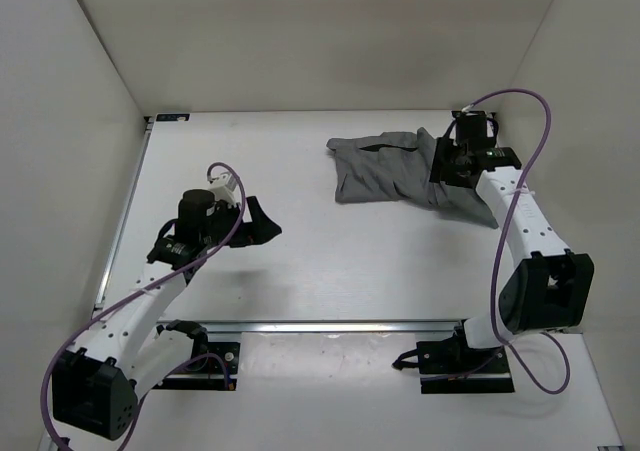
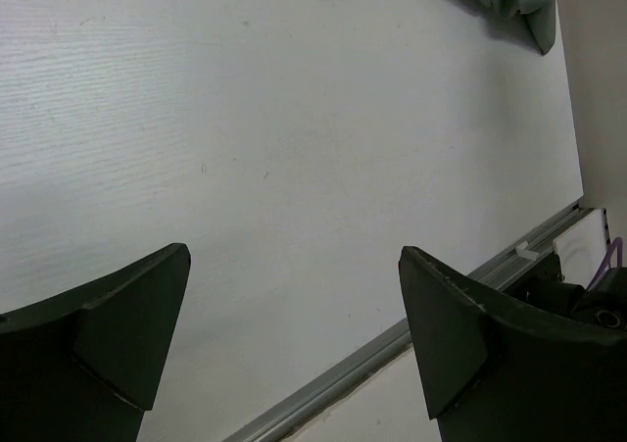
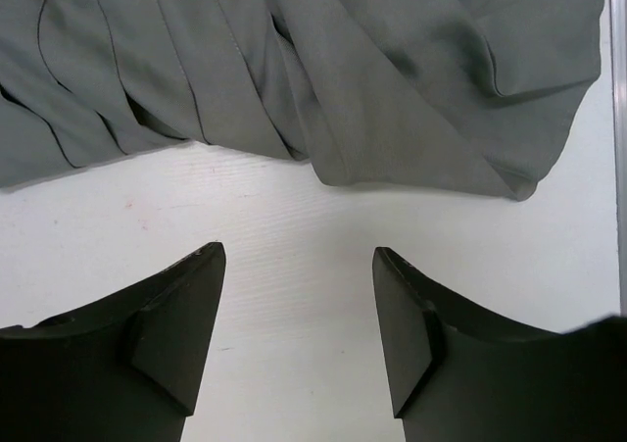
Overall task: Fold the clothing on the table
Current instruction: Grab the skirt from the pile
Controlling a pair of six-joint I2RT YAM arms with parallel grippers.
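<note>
Overhead, table (image 1: 300, 261): white, metal rail (image 1: 330, 324) along the near edge.
clothing (image 1: 385, 171): grey, crumpled at far right; one end hidden under the right arm (image 1: 520, 216).
right gripper (image 3: 299, 256): jaws apart, empty, just short of the fabric.
left gripper (image 2: 294, 256): jaws apart, empty, over bare tabletop.

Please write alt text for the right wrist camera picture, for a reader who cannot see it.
A grey pleated skirt lies rumpled across the top of the view on a white table. Below it the right gripper stands open and empty over bare tabletop, its two black fingers short of the cloth.
</note>
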